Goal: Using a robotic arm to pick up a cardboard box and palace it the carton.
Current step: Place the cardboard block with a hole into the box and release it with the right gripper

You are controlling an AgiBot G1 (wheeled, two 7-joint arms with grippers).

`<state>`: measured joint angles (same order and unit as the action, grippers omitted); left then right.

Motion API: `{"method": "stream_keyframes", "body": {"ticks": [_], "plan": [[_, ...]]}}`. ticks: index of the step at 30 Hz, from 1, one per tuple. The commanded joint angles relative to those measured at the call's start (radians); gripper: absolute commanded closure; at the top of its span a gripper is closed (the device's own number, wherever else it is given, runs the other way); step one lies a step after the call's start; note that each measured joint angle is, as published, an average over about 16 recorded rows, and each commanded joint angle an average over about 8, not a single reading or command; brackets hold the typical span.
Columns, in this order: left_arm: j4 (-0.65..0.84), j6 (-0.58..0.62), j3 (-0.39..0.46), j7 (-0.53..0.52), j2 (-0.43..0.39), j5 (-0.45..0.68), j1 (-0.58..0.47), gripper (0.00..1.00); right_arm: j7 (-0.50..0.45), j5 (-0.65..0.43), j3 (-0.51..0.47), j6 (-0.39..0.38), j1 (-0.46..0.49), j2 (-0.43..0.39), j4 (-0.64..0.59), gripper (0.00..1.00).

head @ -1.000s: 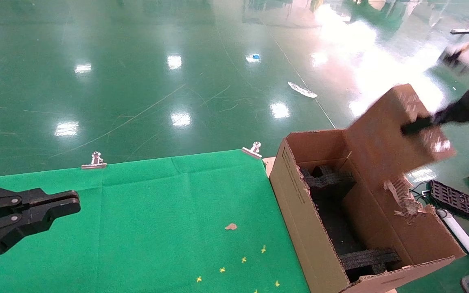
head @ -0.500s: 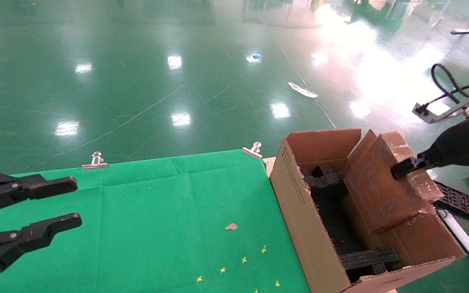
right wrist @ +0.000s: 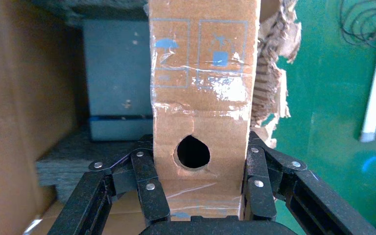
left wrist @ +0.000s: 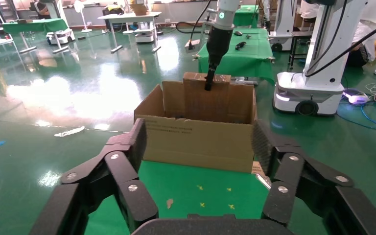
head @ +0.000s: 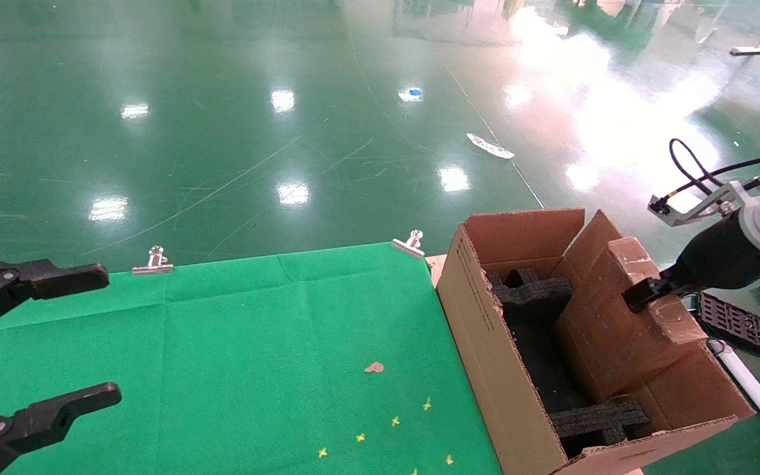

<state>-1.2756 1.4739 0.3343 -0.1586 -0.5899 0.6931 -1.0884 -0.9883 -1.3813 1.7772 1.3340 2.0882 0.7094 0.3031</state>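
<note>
Cardboard box (head: pixel 617 323): narrow brown box with a punched round hole and clear tape, standing on end inside the carton, along its right-hand wall, upper end above the rim. Hole and tape show plainly in the right wrist view (right wrist: pixel 199 98).

Right gripper (head: pixel 644 290): clamped on the cardboard box's upper end, one finger on either broad side.

Carton (head: pixel 485 330): large, open, torn flap edges; black foam inserts (head: pixel 538 293) at both ends, beside the green-covered surface (head: pixel 254 343).

Left gripper (head: pixel 57 343): spread wide, holding nothing, over the surface's left edge, well apart from the carton.

Step in hand: placement, judged nearly complete.

Next move, as judged: lower the box until seated, part the fingers, lift straight out clear of the torn flap.
</note>
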Motion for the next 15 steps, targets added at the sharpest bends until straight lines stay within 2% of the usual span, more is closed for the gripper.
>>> {"method": "stream_keyframes", "body": {"ticks": [1, 7, 15], "plan": [[0.000, 0.000, 0.000, 0.000, 0.000, 0.000, 0.000, 0.00, -0.003, -0.003, 0.003, -0.009, -0.014, 0.008, -0.010, 1.00], [0.000, 0.000, 0.000, 0.000, 0.000, 0.000, 0.000, 0.00, 0.003, 0.003, 0.003, -0.035, -0.061, 0.027, -0.044, 1.00], [0.000, 0.000, 0.000, 0.000, 0.000, 0.000, 0.000, 0.00, 0.009, 0.029, -0.009, -0.111, -0.161, 0.056, -0.078, 1.00]]}}
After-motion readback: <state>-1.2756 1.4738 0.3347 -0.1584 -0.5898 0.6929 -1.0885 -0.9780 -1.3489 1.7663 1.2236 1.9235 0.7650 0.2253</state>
